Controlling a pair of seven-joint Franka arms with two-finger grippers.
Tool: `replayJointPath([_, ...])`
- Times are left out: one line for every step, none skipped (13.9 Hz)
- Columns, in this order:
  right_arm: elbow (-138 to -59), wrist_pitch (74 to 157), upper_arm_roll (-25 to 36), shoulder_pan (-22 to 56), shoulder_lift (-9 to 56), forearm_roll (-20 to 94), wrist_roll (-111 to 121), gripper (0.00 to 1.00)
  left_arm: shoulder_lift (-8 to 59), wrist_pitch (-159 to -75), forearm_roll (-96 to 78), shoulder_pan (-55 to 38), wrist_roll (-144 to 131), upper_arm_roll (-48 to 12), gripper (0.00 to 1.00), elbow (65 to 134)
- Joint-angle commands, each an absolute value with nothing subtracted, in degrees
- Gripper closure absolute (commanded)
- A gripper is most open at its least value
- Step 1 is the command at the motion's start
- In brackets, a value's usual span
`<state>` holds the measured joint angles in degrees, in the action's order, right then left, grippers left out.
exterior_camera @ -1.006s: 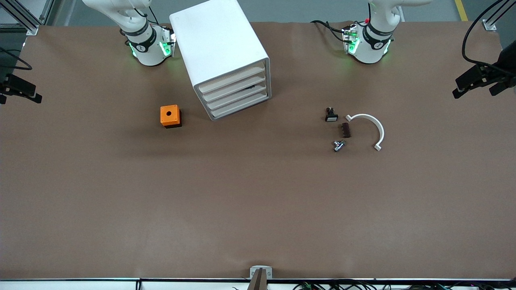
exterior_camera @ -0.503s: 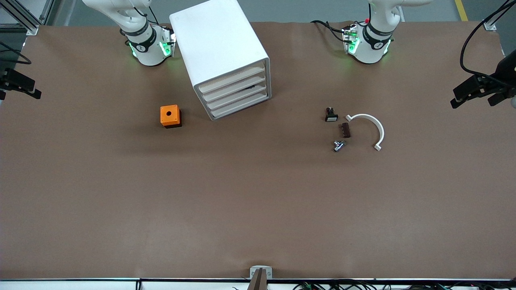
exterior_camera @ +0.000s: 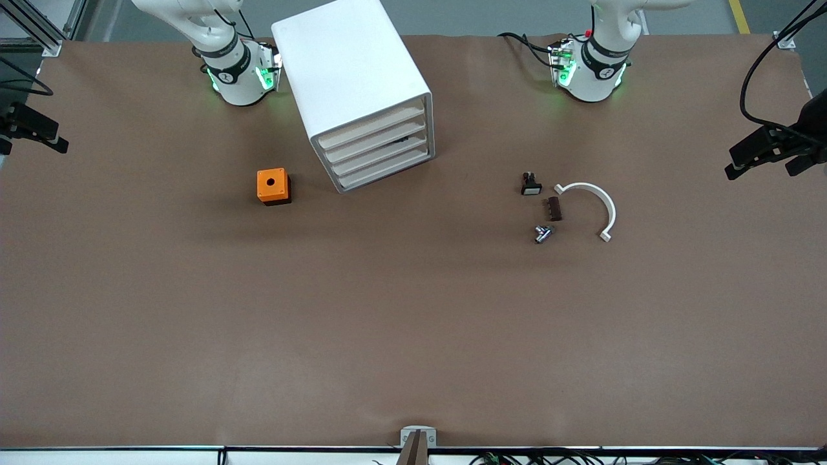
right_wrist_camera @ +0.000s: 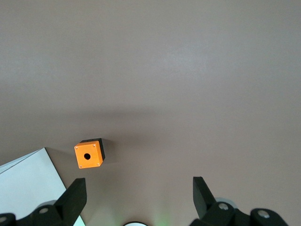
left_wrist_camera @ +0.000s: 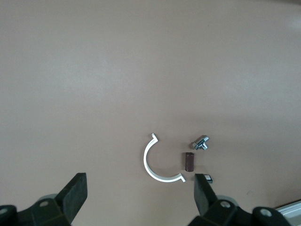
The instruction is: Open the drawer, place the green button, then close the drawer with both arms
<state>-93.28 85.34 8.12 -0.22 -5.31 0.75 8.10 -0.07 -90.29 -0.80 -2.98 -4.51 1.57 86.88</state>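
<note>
The white cabinet (exterior_camera: 352, 71) stands near the right arm's base, and a corner of it shows in the right wrist view (right_wrist_camera: 28, 183). Its four drawers (exterior_camera: 375, 145) with beige front strips all look shut. The green-capped button is not in view. My left gripper (exterior_camera: 759, 171) is open and empty, high over the left arm's end of the table; in the left wrist view (left_wrist_camera: 140, 181) it hangs over bare table beside the small parts. My right gripper (exterior_camera: 32, 148) is open and empty, high over the right arm's end; in the right wrist view (right_wrist_camera: 139, 184) it hangs beside the orange box.
An orange box with a round hole (exterior_camera: 273, 186) (right_wrist_camera: 88, 155) sits beside the cabinet. Toward the left arm's end lie a small black piece with a white face (exterior_camera: 531, 185) (left_wrist_camera: 209, 178), a brown block (exterior_camera: 554, 208) (left_wrist_camera: 189, 161), a metal fitting (exterior_camera: 543, 233) (left_wrist_camera: 201, 142) and a white half-ring (exterior_camera: 607, 206) (left_wrist_camera: 155, 174).
Both grippers have shifted slightly at the edges of the front view. Nothing on the table has moved.
</note>
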Motion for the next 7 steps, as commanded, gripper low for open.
replayJointPath([-96.06,87.01,8.0,0.09,-7.82,0.7,6.68,0.0,0.44,-89.82,0.53,-3.08,-3.43,1.32,0.0,85.52])
replayJointPath([-96.06,87.01,8.0,0.09,-7.82,0.7,6.68,0.0,0.35,-89.82,0.35,-3.08,-3.34,1.32,0.0,85.52])
replayJointPath([-96.59,87.19,8.0,0.09,-8.08,0.7,6.59,0.0,0.44,-89.82,0.26,-2.99,-3.77,1.32,0.0,85.43])
replayJointPath([-97.11,87.54,8.0,0.09,-8.52,0.7,6.59,0.0,0.35,-89.82,-0.08,-2.9,-3.78,1.41,0.0,85.43])
replayJointPath([-97.47,87.71,8.0,0.09,-8.79,0.7,6.68,0.0,0.35,-89.74,-0.17,-2.81,-3.95,1.32,0.0,85.52])
replayJointPath([-97.56,87.71,8.0,0.09,-8.79,0.7,6.68,0.0,0.35,-89.65,-0.18,-2.9,-4.04,1.41,0.0,85.52])
replayJointPath([-97.56,87.8,8.0,0.09,-8.88,0.7,6.68,0.0,0.44,-89.65,-0.18,-2.9,-4.04,1.41,0.0,85.52])
